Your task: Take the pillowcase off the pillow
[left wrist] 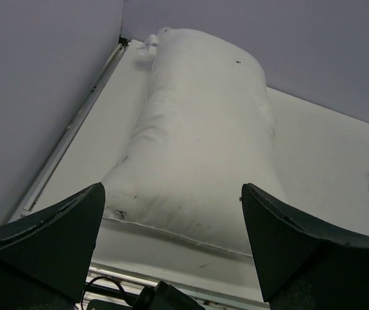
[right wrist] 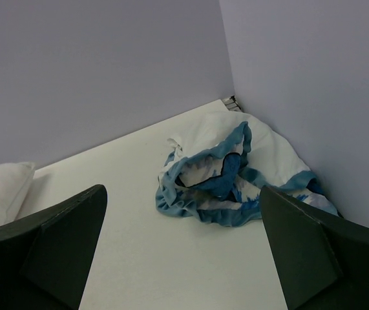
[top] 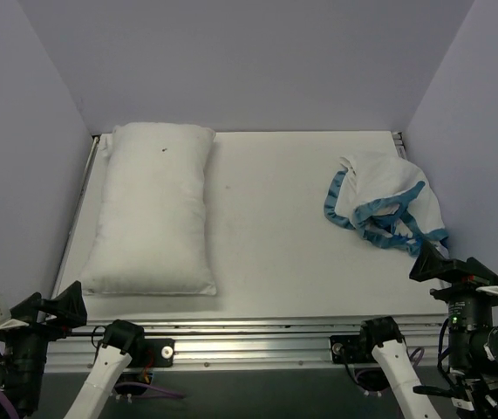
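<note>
The bare white pillow (top: 153, 209) lies lengthwise along the table's left side; it fills the left wrist view (left wrist: 203, 135). The pillowcase (top: 388, 205), white with teal ruffled edging, lies crumpled in a heap at the far right near the wall, apart from the pillow; the right wrist view (right wrist: 236, 171) shows its blue patterned folds. My left gripper (top: 52, 307) is open and empty at the near left edge, just short of the pillow's near end. My right gripper (top: 447, 264) is open and empty at the near right, just short of the pillowcase.
Purple walls close in the table (top: 275, 227) on the left, back and right. A metal rail (top: 257, 336) runs along the near edge by the arm bases.
</note>
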`<state>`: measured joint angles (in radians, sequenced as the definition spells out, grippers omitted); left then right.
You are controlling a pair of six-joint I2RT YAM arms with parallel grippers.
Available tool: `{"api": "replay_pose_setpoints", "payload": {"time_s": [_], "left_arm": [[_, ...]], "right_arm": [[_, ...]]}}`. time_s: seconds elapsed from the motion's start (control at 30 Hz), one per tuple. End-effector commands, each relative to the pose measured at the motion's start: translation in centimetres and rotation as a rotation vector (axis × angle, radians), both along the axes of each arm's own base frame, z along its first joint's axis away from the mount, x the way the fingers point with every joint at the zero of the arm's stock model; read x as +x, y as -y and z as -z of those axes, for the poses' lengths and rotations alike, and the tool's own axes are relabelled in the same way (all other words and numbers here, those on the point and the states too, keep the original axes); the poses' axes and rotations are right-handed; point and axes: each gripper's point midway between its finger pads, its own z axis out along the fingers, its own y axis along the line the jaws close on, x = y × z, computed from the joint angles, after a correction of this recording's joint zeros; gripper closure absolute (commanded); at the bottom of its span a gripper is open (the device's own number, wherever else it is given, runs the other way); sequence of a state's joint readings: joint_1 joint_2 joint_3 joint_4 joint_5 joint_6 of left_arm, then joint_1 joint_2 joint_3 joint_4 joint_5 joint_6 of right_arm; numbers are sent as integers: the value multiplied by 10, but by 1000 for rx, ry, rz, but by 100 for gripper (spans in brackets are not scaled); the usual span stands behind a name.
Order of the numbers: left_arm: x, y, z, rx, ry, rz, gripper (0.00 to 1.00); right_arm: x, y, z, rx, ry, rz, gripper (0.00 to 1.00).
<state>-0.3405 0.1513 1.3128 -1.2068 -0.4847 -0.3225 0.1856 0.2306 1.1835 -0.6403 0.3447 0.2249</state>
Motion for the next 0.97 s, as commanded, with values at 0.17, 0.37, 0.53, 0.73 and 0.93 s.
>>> {"api": "replay_pose_setpoints", "payload": {"time_s": [0.17, 0.37, 0.53, 0.73, 0.93], "left_arm": [[4, -5, 2, -11, -13, -47, 6], [9, -3, 3, -9, -31, -47, 6], [9, -3, 4, -14, -31, -45, 6], [15, 1, 5, -10, -54, -34, 6], [18, 4, 7, -13, -63, -26, 6]], "right_arm": [[-4, 10, -3, -5, 29, 49, 0], [0, 10, 0, -12, 11, 51, 0], [3, 9, 2, -21, 1, 50, 1], [6, 8, 3, -24, -9, 49, 1], [6, 9, 4, -27, -10, 53, 1]]}}
